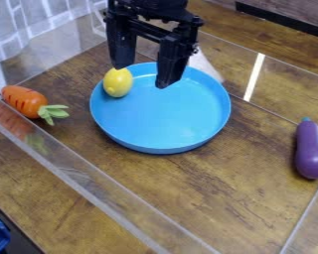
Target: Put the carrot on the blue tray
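- The wooden table (229,198) is seen from the near side.
- The blue tray (175,124) is placed centrally.
- The claw (146,64) is held spread above a lemon (116,82).
- An eggplant (309,149) is set right.
- The carrot (25,101) is left lying far left, off the tray.

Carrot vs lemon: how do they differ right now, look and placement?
Colour and shape: the carrot is orange, tapered, with a green leafy top; the lemon is yellow and roundish.
Place: the lemon sits inside the blue tray, near its far-left rim; the carrot lies on the wooden table, left of the tray.
Shared: both are small toy foods, neither is gripped.
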